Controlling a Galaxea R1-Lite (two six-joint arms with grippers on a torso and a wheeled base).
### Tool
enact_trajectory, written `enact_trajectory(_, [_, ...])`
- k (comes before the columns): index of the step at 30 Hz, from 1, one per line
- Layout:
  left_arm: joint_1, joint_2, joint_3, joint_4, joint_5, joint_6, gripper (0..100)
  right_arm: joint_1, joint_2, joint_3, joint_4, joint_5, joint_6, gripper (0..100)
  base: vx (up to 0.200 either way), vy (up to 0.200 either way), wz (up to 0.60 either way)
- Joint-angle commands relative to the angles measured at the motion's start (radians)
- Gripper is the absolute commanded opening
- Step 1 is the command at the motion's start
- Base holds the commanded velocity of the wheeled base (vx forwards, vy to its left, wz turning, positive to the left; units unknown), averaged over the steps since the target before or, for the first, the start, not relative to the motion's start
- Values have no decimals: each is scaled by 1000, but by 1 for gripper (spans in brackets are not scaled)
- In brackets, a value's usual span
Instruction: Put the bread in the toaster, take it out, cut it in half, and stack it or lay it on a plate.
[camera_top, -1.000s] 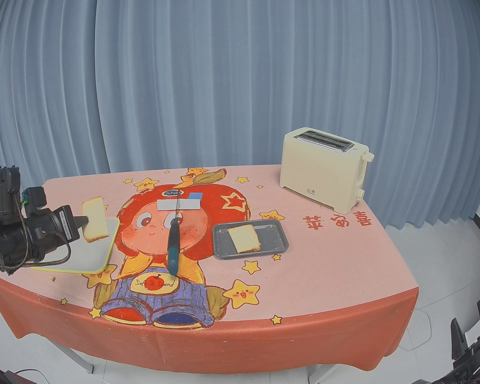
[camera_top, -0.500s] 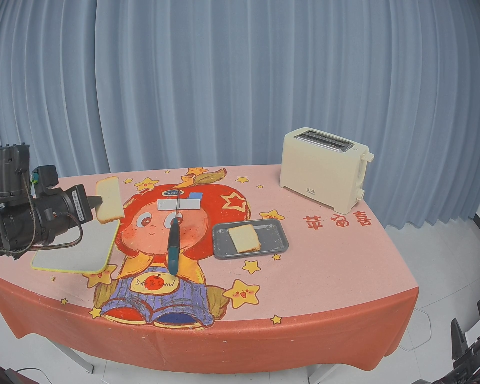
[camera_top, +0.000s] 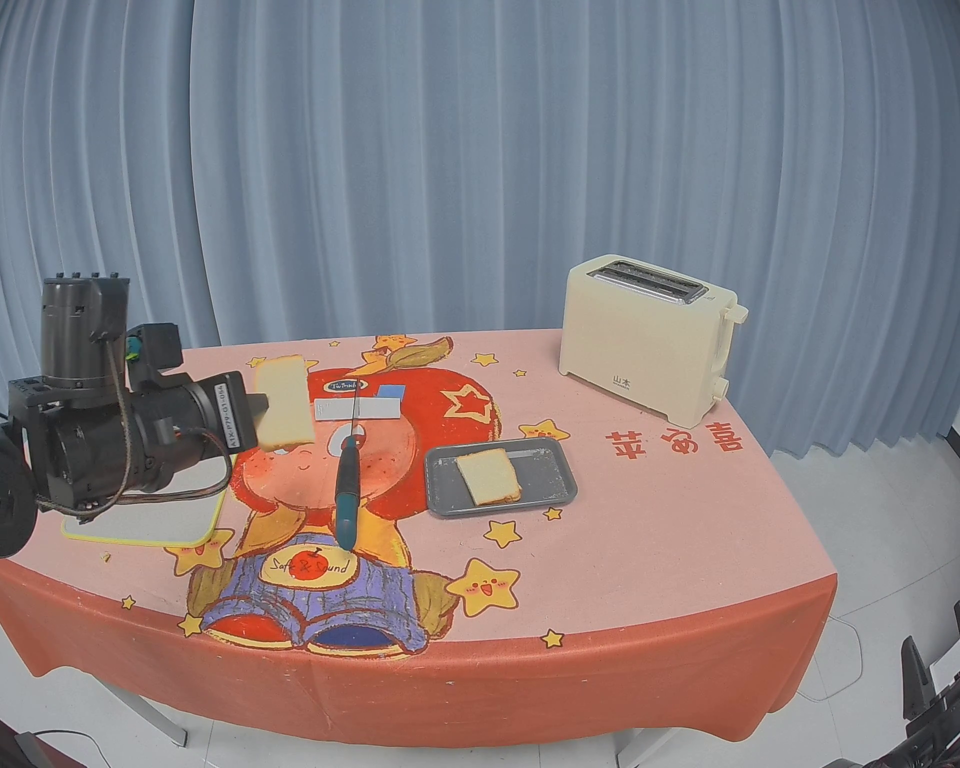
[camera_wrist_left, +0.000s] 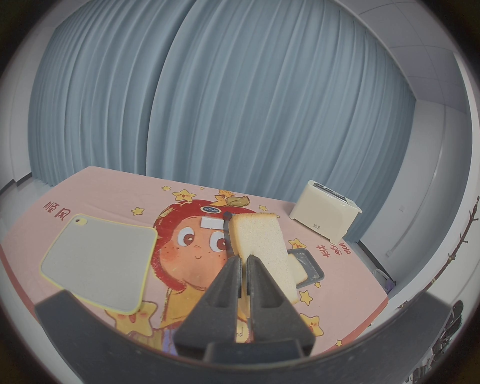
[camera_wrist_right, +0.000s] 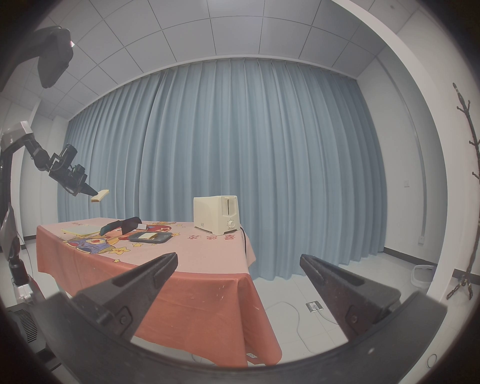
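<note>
My left gripper (camera_top: 262, 412) is shut on a slice of bread (camera_top: 284, 402), held on edge in the air above the table's left part; the same bread slice (camera_wrist_left: 260, 250) sticks up from the left gripper (camera_wrist_left: 245, 265) in the wrist view. A second bread slice (camera_top: 488, 476) lies in the grey tray (camera_top: 548, 486) at the middle. The cream toaster (camera_top: 645, 337) stands at the back right with its slots up. A knife (camera_top: 347, 480) with a teal handle rests on a stand. My right gripper (camera_wrist_right: 237, 272) hangs open, low and off the table's right side.
A grey cutting board (camera_top: 165, 520) with a yellow rim lies at the table's left, partly behind my left arm. The pink printed cloth (camera_top: 650, 560) is bare at the front right. Blue curtains close off the back.
My left arm has lifted the bread off the cutting board area and carried it up and to the right, toward the table's middle. The right gripper has stayed put.
</note>
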Motion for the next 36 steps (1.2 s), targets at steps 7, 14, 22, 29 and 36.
enact_trajectory(7, [-99, 113, -98, -1, 23, -5, 0, 0, -7, 17, 0, 0, 0, 100, 0, 0, 0])
enact_trajectory(14, [-117, 180, -148, 0, 27, -6, 0, 0, -7, 17, 0, 0, 0, 100, 0, 0, 0])
enact_trajectory(22, [-142, 252, -210, 0, 52, -6, 0, 0, -7, 17, 0, 0, 0, 100, 0, 0, 0])
enact_trajectory(29, [-171, 317, -265, -1, 83, -8, 0, 0, -7, 17, 0, 0, 0, 100, 0, 0, 0])
enact_trajectory(36, [-205, 375, -316, 25, 100, -71, 0, 0, -7, 17, 0, 0, 0, 100, 0, 0, 0])
